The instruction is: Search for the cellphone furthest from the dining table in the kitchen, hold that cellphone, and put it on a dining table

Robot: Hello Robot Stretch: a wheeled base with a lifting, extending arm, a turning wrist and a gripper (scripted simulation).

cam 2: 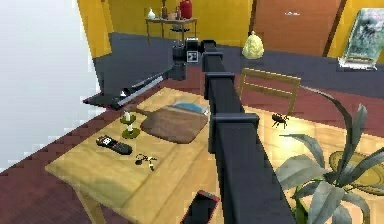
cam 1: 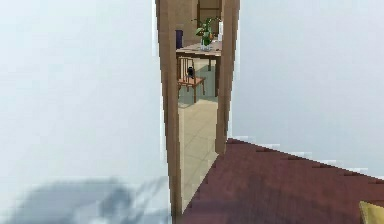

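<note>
Arm reaches out over a wooden table in a room with yellow walls and a dark blue floor. A dark object that looks like a remote control lies on the table near its left side, next to keys and a brown board. Gripper is out by the far edge, and I can't tell if it's got anything. The forward view has a doorway in a white wall, with a second table beyond.
</note>
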